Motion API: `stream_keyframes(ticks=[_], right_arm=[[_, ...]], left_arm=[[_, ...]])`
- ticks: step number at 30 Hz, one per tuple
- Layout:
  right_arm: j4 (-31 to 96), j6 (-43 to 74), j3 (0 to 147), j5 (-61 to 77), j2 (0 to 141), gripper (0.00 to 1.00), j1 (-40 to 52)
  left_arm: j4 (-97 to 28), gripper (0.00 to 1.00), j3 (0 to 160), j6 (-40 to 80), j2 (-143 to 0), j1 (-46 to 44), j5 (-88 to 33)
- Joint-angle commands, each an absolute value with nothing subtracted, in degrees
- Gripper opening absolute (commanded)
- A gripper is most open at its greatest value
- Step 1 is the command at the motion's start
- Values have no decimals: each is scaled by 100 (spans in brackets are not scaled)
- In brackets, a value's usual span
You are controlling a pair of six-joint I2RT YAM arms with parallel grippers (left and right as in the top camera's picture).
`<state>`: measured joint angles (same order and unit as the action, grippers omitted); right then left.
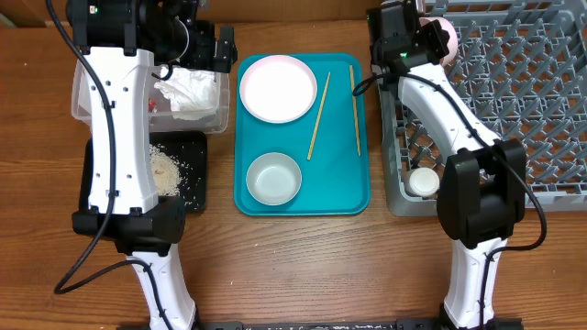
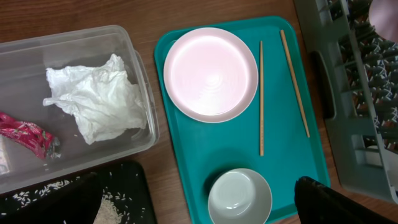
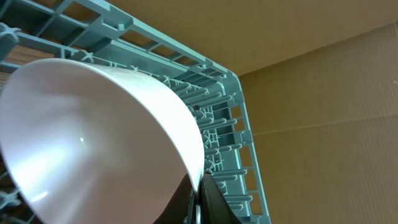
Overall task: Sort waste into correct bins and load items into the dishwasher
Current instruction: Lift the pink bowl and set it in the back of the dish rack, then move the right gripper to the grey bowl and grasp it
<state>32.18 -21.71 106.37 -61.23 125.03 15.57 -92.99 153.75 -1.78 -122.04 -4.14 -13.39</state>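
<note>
My right gripper point(image 1: 431, 37) point(image 3: 200, 199) is shut on the rim of a white saucer point(image 1: 447, 37) point(image 3: 93, 143), held above the back left corner of the grey dish rack point(image 1: 514, 92) point(image 3: 224, 124). A small white cup point(image 1: 423, 181) sits in the rack's front left. My left gripper point(image 1: 206, 46) point(image 2: 193, 202) is open and empty above the clear tub point(image 1: 220, 115) point(image 2: 74, 34), which holds the napkin point(image 1: 188, 92) point(image 2: 96, 99) and the red wrapper point(image 2: 25, 134). Rice point(image 1: 165, 170) point(image 2: 109, 208) lies on the black tray point(image 1: 194, 147). The plate point(image 1: 277, 87) point(image 2: 210, 73), bowl point(image 1: 273, 179) point(image 2: 239, 196) and two chopsticks point(image 1: 318, 115) point(image 2: 260, 99) lie apart.
The plate, bowl and chopsticks rest on a teal tray point(image 1: 339, 183) point(image 2: 292, 155) between the bins and the rack. The rack's edge point(image 2: 348, 124) stands close to the tray's right side. Cardboard walls stand behind the rack. Bare wooden table lies in front.
</note>
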Motion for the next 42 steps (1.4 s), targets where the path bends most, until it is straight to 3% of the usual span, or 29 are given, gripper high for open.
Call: stream_keyframes(ticks=[1,10,12,15,23,29,32,37,40,42], right_arm=[[3249,-1813,10683,-6034,12519,4,1638],[3387,-1597,10683,-6031,12519,5,1804],[3406,-1597,10685,-6031,12516,17,1951],[3492,-1559,10685,-6029,12519,24,2139],[4027,-974,10687,-5872,12505,30,2482],[4386,-425,10722,-5356,12234,54,2628],[4716,-119,10921,-4215,11955,61,2641],[5301,327,11135,-493,11448,65,2613],[5483,327,11135,1470,11382,63,2613],[5588,419,11091,2193,11454,54,2613]], left_arm=[[-9275,100,15452,-126,-12099,-467,-1310],[-9275,100,15452,-126,-12099,-467,-1310],[-9275,100,15452,-126,-12099,-467,-1310],[-9275,100,15452,-126,-12099,-467,-1310],[-9275,100,15452,-126,-12099,-467,-1310],[-9275,100,15454,-126,-12099,-467,-1310],[-9275,100,15452,-126,-12099,-467,-1310],[-9275,100,15452,-126,-12099,-469,-1310],[-9275,100,15452,-126,-12099,-469,-1310],[-9275,100,15452,-126,-12099,-467,-1310]])
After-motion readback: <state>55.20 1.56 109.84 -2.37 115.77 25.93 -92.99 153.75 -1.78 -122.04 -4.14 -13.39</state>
